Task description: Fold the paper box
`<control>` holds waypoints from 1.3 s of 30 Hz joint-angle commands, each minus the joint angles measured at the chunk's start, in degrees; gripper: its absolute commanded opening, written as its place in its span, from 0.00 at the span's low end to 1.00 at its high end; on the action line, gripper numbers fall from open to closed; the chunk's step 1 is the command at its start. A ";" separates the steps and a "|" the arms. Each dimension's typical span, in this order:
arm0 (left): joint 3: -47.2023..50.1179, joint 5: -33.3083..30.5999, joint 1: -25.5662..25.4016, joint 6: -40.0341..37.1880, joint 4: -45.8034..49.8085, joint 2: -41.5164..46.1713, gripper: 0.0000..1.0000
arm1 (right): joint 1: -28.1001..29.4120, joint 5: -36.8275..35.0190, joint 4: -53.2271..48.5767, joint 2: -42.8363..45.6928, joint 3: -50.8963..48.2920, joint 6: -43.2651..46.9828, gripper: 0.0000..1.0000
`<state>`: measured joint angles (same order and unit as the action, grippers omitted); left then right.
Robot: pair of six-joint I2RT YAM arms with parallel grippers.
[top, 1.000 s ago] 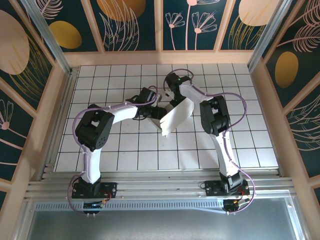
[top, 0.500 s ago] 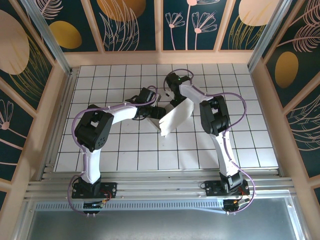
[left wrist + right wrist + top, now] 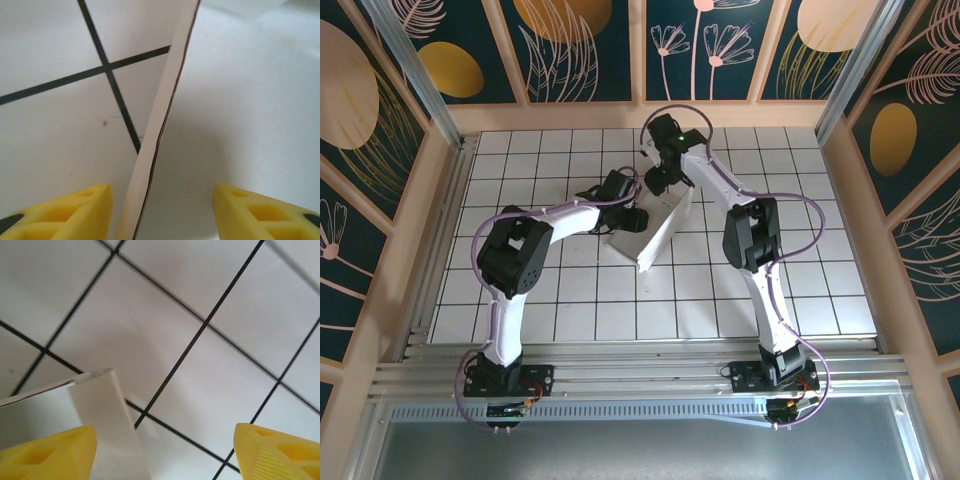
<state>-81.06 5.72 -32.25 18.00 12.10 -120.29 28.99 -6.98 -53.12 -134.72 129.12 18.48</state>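
Top view: the paper box (image 3: 660, 235) is seen near the middle of the white tiled table (image 3: 800, 280), partly folded, with one panel raised off the tiles. The left gripper (image 3: 632, 220) is placed against the box's left side; the right gripper (image 3: 655, 178) is held just beyond its far edge.

Left wrist view: the left gripper (image 3: 162, 210) is found unclenched, its yellow fingers (image 3: 75, 212) set to either side of an upright cardboard edge (image 3: 165, 110) of the box. A clear gap is noted at the right finger. At the left finger, contact with the panel cannot be settled, as the edge runs out of frame there.

Right wrist view: the right gripper (image 3: 165, 455) is found released and spread wide, with nothing grasped. A box corner (image 3: 100, 410) is seen beside its left finger (image 3: 45, 457), over bare tiles.
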 commanded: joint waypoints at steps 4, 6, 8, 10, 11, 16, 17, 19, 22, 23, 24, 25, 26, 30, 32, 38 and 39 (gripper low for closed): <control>-4.71 -9.52 0.21 0.29 5.76 -4.02 0.42 | 0.19 -0.94 1.59 5.63 6.02 -9.69 0.77; -4.54 -10.28 0.78 1.92 5.30 -3.90 0.38 | -0.05 -0.81 3.40 7.48 4.85 -11.91 0.79; -3.66 -11.17 1.25 4.03 4.28 -3.30 0.34 | -0.32 0.47 5.29 9.24 3.45 -13.28 0.81; -3.04 -14.14 1.78 7.53 4.25 -2.59 0.26 | -0.59 2.02 6.37 10.43 2.98 -15.06 0.83; -2.84 -17.14 2.13 10.32 4.65 -2.38 0.24 | -0.62 2.88 6.82 11.08 3.02 -16.26 0.83; -1.68 -18.12 4.10 24.47 5.53 -1.79 0.29 | -0.69 5.90 10.77 14.88 0.97 -21.60 0.87; -1.27 -16.38 4.21 25.94 4.78 -1.72 0.31 | -0.72 5.90 11.65 15.68 0.26 -22.42 0.87; -0.34 -13.64 4.21 28.50 3.26 -1.51 0.35 | -0.95 7.27 13.02 16.94 -1.11 -23.89 0.89; 0.40 -7.59 4.21 29.47 -0.08 -1.73 0.38 | -2.23 11.83 14.70 17.17 -2.72 -24.59 0.93; 0.46 -6.28 4.21 29.20 -0.71 -1.63 0.39 | -2.68 13.84 14.59 16.52 -2.44 -24.05 0.99; 0.38 -6.00 4.21 28.60 -1.06 -1.48 0.39 | -2.95 14.90 14.18 15.59 -1.64 -23.73 0.99; 0.38 -5.74 4.21 27.53 -1.40 -1.24 0.39 | -2.91 13.16 13.24 14.25 -0.34 -22.86 0.99; 0.11 -6.05 4.21 26.63 -1.15 -1.18 0.39 | -2.08 8.57 11.23 12.09 1.88 -20.01 0.99; -1.11 -8.00 4.21 24.82 1.64 -1.17 0.40 | -1.07 5.52 2.77 2.62 18.66 -18.75 0.99; -0.96 -8.75 4.21 24.71 2.14 -0.99 0.40 | -2.10 7.26 2.97 0.74 23.46 -22.65 0.99; 0.02 -10.06 4.21 24.80 2.49 1.19 0.42 | -7.89 10.13 10.51 7.97 14.06 -37.07 0.99; 0.17 -9.94 4.22 24.80 2.51 1.85 0.42 | -8.12 9.22 8.81 8.94 13.12 -38.10 0.99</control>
<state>-81.73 -3.31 -28.38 43.16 12.38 -120.25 23.81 2.59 -44.16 -130.89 144.92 -11.05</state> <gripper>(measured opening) 0.418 0.992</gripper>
